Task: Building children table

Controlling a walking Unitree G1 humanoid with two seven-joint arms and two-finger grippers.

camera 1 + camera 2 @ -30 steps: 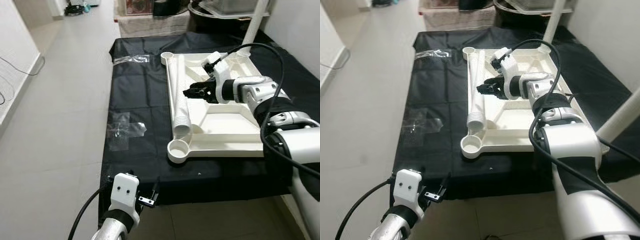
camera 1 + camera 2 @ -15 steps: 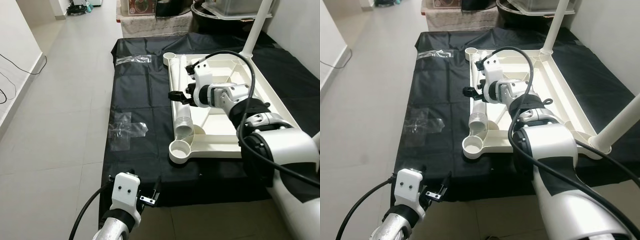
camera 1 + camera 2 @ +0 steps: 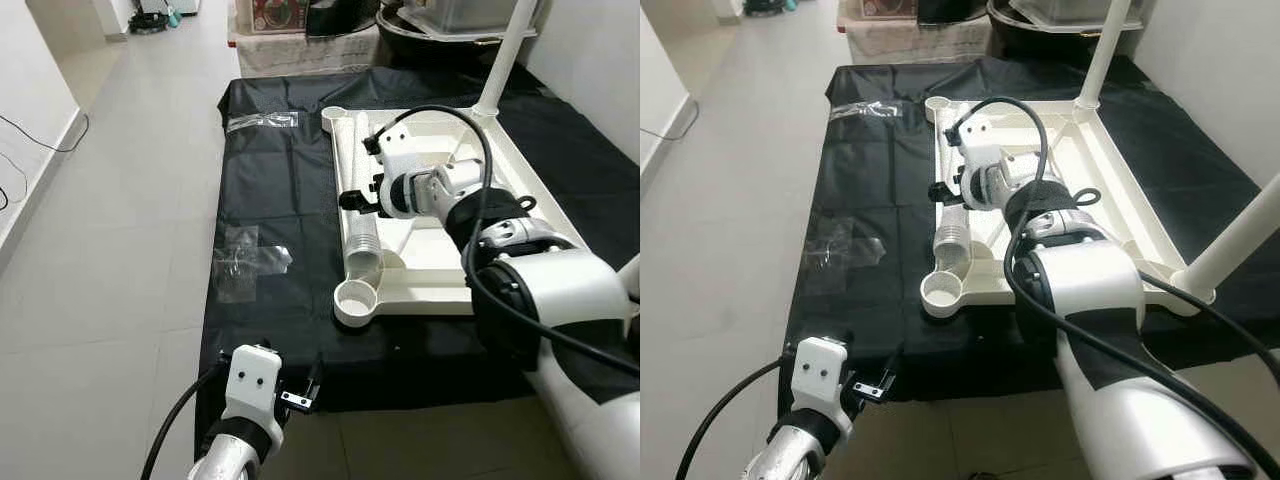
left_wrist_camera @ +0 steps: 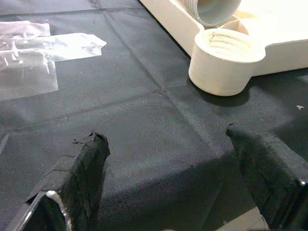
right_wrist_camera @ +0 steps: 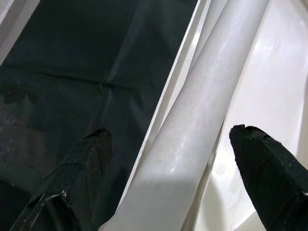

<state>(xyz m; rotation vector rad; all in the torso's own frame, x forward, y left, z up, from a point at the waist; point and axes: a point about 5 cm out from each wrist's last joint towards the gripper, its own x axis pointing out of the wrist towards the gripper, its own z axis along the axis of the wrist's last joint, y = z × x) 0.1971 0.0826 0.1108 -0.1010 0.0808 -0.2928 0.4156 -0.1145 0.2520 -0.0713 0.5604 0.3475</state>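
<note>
While the left gripper (image 3: 298,396) hangs low at the bottom left of the head view, right over the near edge of the black cloth (image 3: 270,200), its fingers (image 4: 79,168) are spread apart and holding nothing. From its wrist camera you can see a round threaded socket (image 4: 225,57) just ahead, which is the near corner of the white table top (image 3: 470,235) lying upside down on the cloth. A bit further up on the left, some clear plastic tape is stuck on the cloth, well apart from the table top.

Middle of the frame, the loose table leg (image 3: 357,190) lies along the left rim of the table top, threaded end pointing at the near socket. The right gripper (image 3: 358,200) is down at it, fingers (image 5: 267,168) wide open either side of the leg, not squeezing it as far as I can tell.

Further back, another clear plastic strip (image 3: 262,121) lies near the cloth's far left corner, and one fitted leg (image 3: 505,55) stands upright at the top right. A second upright leg (image 3: 1240,235) shows at the right edge.
</note>
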